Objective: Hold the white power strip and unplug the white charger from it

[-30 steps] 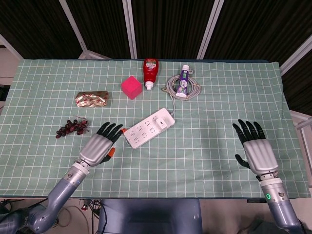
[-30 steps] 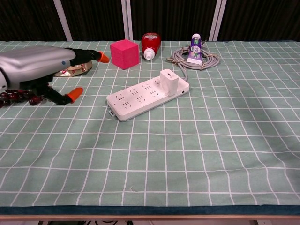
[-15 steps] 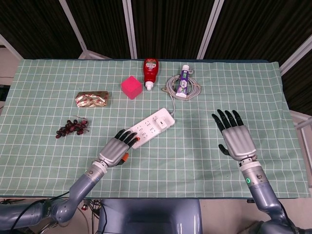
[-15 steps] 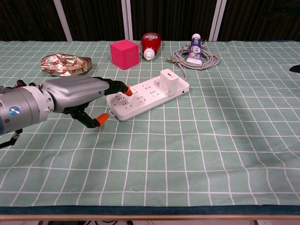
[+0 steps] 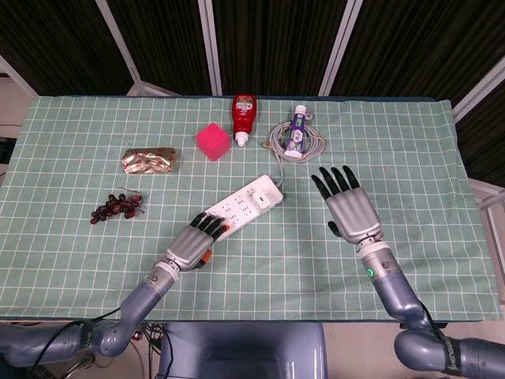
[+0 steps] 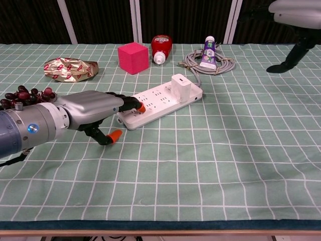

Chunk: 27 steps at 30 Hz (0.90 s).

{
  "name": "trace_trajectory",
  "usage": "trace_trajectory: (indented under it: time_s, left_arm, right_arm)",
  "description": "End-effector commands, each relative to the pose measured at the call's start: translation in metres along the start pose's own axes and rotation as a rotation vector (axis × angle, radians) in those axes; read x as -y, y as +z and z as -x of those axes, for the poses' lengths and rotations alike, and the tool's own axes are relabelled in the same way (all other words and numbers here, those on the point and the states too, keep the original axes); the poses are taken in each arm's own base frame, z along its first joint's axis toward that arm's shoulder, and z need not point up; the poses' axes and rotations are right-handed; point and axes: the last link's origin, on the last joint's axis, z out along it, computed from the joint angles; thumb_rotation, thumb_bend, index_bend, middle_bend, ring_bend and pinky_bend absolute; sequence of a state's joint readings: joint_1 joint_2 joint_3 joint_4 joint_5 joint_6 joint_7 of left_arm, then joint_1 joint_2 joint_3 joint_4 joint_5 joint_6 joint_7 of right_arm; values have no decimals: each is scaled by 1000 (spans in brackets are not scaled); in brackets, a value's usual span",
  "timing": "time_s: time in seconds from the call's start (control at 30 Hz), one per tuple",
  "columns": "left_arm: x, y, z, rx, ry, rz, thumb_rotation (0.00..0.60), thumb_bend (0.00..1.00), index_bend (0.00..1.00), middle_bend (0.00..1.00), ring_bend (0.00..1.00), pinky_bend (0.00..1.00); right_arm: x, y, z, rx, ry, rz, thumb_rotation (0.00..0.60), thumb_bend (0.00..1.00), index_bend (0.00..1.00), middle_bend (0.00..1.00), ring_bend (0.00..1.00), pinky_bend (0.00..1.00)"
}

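The white power strip (image 5: pixel 245 204) (image 6: pixel 161 100) lies slantwise mid-table. A white charger (image 5: pixel 266 198) (image 6: pixel 180 87) stands plugged into its far right end, by the cable. My left hand (image 5: pixel 193 241) (image 6: pixel 93 110) lies flat with its orange fingertips (image 6: pixel 141 106) resting on the strip's near left end, thumb off to the side. My right hand (image 5: pixel 347 208) (image 6: pixel 296 15) hovers open, fingers spread, to the right of the strip and clear of the charger.
At the back stand a pink cube (image 5: pixel 213 142), a red bottle (image 5: pixel 243 115) and a toothpaste tube (image 5: pixel 297 133) on a coiled grey cable (image 5: pixel 297 145). A gold foil packet (image 5: pixel 149 161) and dark grapes (image 5: pixel 116 208) lie at the left.
My left hand slid rightward onto the strip's near end. My right hand moved left and forward, closer to the charger end, now showing at the chest view's upper right.
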<state>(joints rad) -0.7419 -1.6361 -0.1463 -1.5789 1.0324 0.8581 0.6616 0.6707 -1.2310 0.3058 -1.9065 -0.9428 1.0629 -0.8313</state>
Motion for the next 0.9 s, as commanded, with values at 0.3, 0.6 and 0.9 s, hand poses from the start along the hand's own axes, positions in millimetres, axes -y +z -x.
trace_trajectory:
  time_s: [0.3,0.6,0.9]
  left_arm:
    - [-5,7,8,12,-10,16,600,526,110,27,0,58]
    - [-4,7,9,9,-17,19,600,526,110,27,0,58]
    - [-2,7,14,16,-18,23,600,526,110,27,0,58]
  right_arm:
    - [31,37,7,21,-144,-89,600,329,0,0,0,43]
    - [63,59,21,27,-160,-220,600,329,58,78,83,173]
    - [79,84,33,19,-189,-286,600,329,117,114,122,211]
